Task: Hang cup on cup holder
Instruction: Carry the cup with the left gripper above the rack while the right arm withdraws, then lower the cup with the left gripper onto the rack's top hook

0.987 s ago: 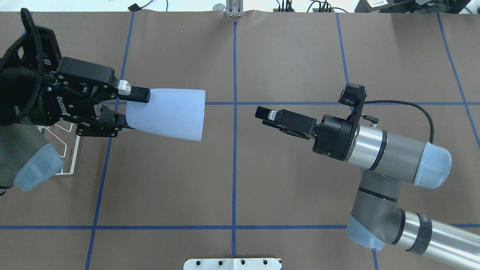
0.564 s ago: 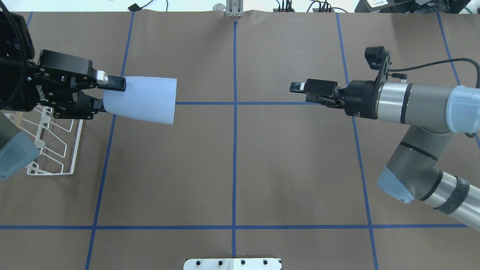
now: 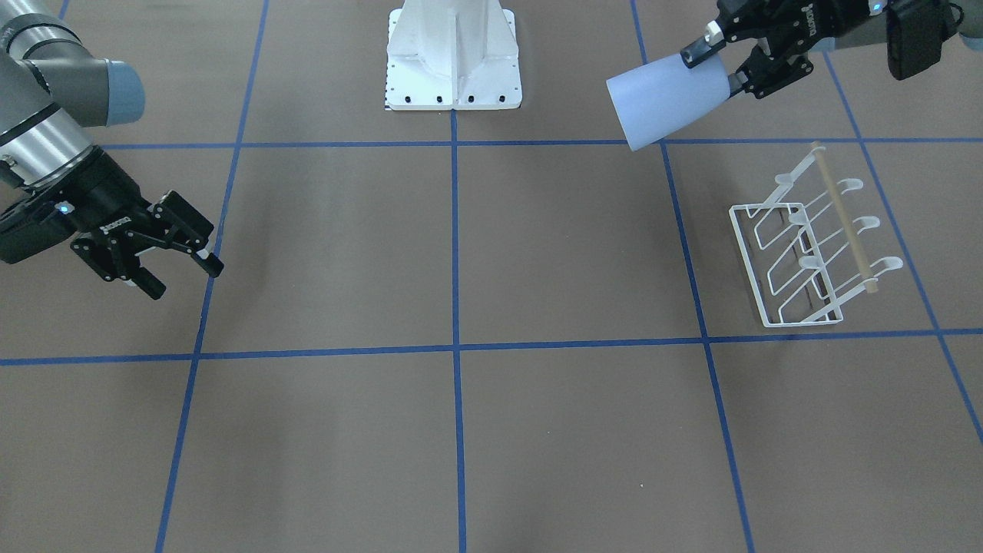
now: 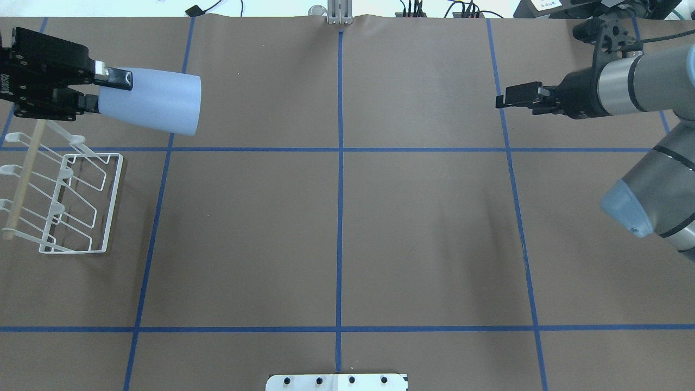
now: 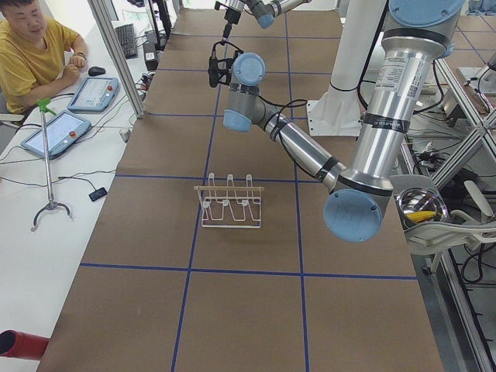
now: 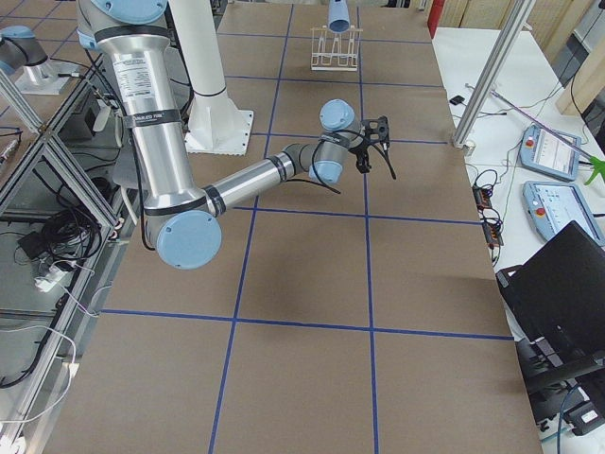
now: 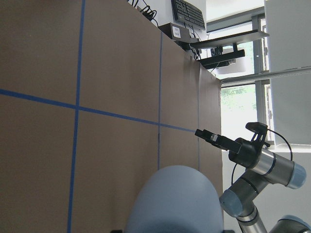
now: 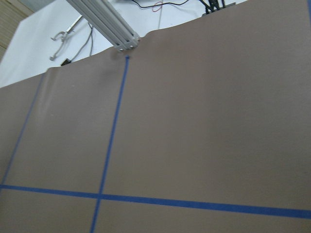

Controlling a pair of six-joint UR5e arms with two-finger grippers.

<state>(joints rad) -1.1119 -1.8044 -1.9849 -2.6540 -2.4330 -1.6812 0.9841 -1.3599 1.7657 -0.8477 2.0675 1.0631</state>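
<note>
The light blue cup (image 4: 155, 103) is held on its side above the table, base in my left gripper (image 4: 108, 92), rim pointing toward the table's middle. The left gripper is shut on its base end; it shows in the front view (image 3: 718, 69) with the cup (image 3: 664, 104). The cup fills the bottom of the left wrist view (image 7: 172, 201). The white wire cup holder (image 4: 112, 202) with its wooden dowel (image 4: 21, 184) stands on the table just nearer than the cup, empty (image 3: 845, 219). My right gripper (image 3: 184, 280) is open and empty, far right (image 4: 505, 100).
The robot's white base plate (image 3: 453, 54) sits at the near middle edge (image 4: 336, 382). Blue tape lines grid the brown table. An operator (image 5: 31, 54) sits beside the table with tablets. Cables lie along the far edge.
My left gripper has carried the cup left and toward the far edge, uncovering the cup holder. My right arm has drawn back to the right and farther away.
</note>
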